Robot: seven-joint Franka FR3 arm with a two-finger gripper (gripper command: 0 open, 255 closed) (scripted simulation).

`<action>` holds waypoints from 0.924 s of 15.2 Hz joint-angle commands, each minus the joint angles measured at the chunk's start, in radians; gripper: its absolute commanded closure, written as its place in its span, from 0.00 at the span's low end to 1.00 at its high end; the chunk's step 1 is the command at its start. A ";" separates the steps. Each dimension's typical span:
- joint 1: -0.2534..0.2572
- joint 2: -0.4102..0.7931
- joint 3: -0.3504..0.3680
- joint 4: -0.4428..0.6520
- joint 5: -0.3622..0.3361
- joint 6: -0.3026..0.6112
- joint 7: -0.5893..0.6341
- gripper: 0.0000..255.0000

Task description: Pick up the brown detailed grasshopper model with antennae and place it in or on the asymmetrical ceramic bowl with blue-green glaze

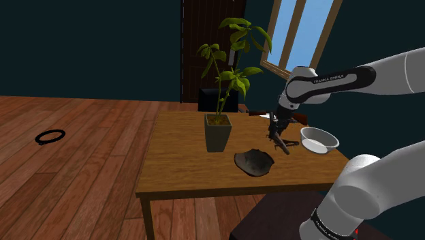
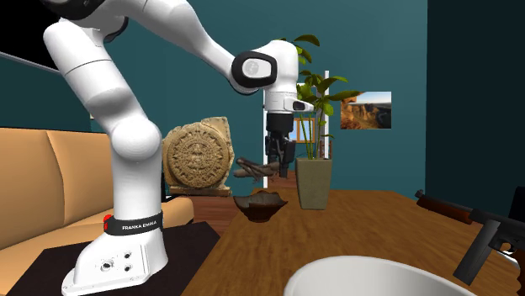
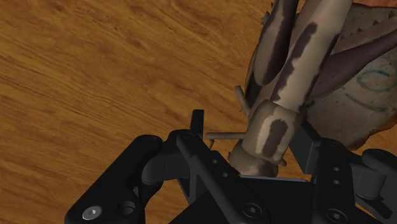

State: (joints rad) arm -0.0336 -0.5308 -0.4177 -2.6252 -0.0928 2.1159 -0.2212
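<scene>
Looking along the wrist view, you find the all-black two-finger gripper (image 3: 254, 137) clenched on the brown mottled grasshopper model (image 3: 299, 51), lifted off the wooden table (image 1: 177, 157), near the dark asymmetrical bowl (image 1: 253, 162).

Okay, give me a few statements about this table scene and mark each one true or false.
1. The tool is shut on the grasshopper. True.
2. The grasshopper lies in the dark bowl. False: it hangs in the tool, clear of that bowl.
3. The potted plant stands inside the white bowl. False: it stands on the table in its own pot, apart from the white bowl.
4. A black ring lies on the wooden floor. True.
</scene>
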 commanded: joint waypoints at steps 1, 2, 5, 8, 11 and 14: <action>0.025 -0.005 0.041 -0.020 0.021 0.018 0.054 1.00; 0.039 -0.006 0.061 -0.027 0.032 0.025 0.079 1.00; 0.082 -0.002 0.121 -0.041 0.068 0.047 0.155 1.00; 0.116 0.017 0.161 -0.052 0.095 0.080 0.206 1.00; 0.119 0.042 0.155 -0.077 0.099 0.129 0.197 1.00; 0.123 0.071 0.148 -0.099 0.104 0.180 0.188 1.00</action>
State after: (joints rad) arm 0.0870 -0.4676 -0.2695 -2.7147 0.0093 2.2778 -0.0323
